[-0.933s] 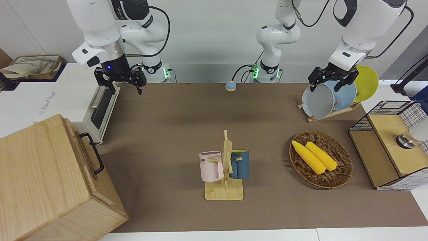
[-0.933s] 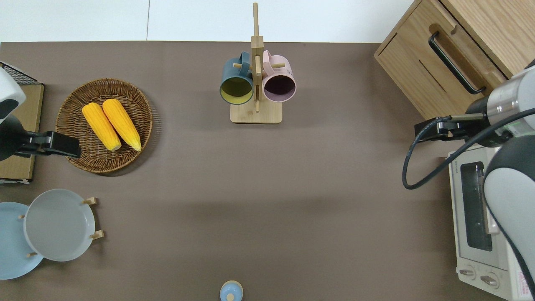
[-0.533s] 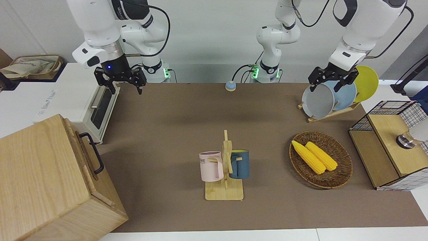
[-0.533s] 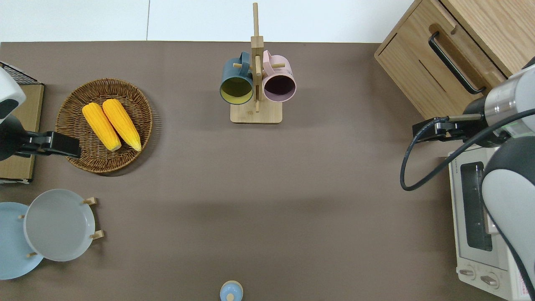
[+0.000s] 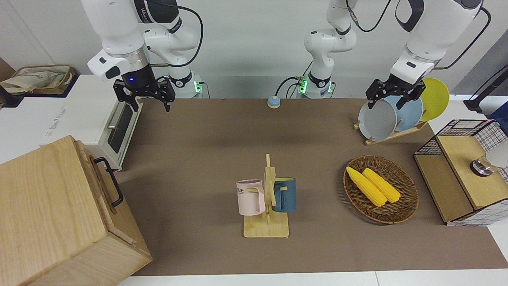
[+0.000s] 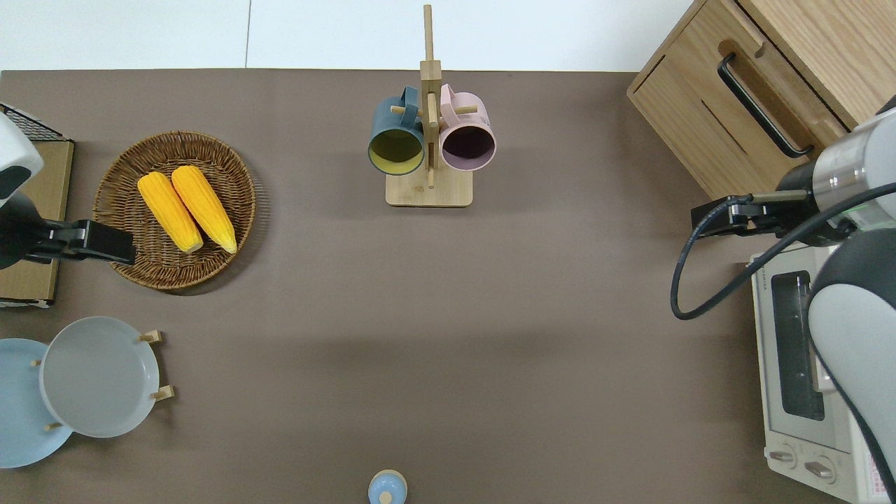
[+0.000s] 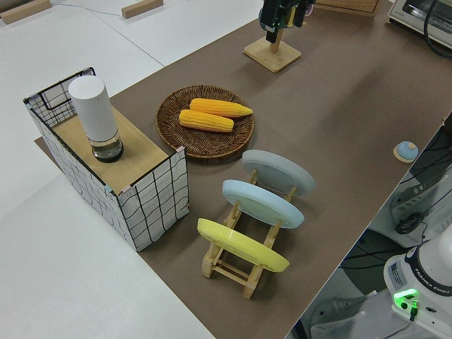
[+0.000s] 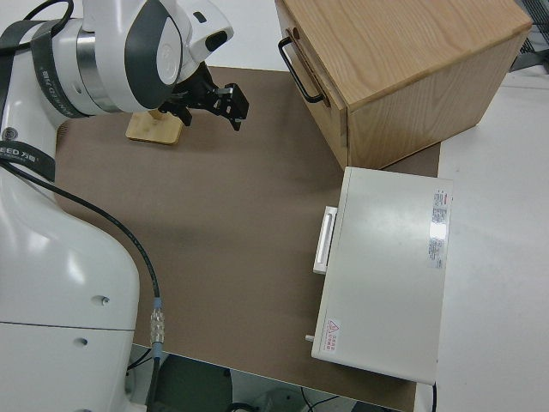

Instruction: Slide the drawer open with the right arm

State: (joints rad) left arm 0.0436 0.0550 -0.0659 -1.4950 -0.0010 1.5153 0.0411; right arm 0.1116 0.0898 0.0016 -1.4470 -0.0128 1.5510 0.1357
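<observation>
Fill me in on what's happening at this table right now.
The right gripper hangs open in the air over the table mat, between the toaster oven and the wooden cabinet. It holds nothing and is not touching the drawer, which is shut, its black handle untouched. The left arm is parked.

A: Front camera sits across the table, raised, facing both robots; whole brown mat in frame. Overhead looks straight down the robots' way, arms entering from the left and right edges.

B: Shared landmarks? Mug rack (image 5: 266, 198) shows in both, and the corn basket (image 6: 174, 210).

A: Yes. Left side camera, raised at the left arm's end, looks diagonally along the table, close on the plate rack (image 7: 248, 226). Right side camera rides above the right arm, close on the toaster oven (image 8: 388, 275) and wooden cabinet (image 8: 403, 69).
</observation>
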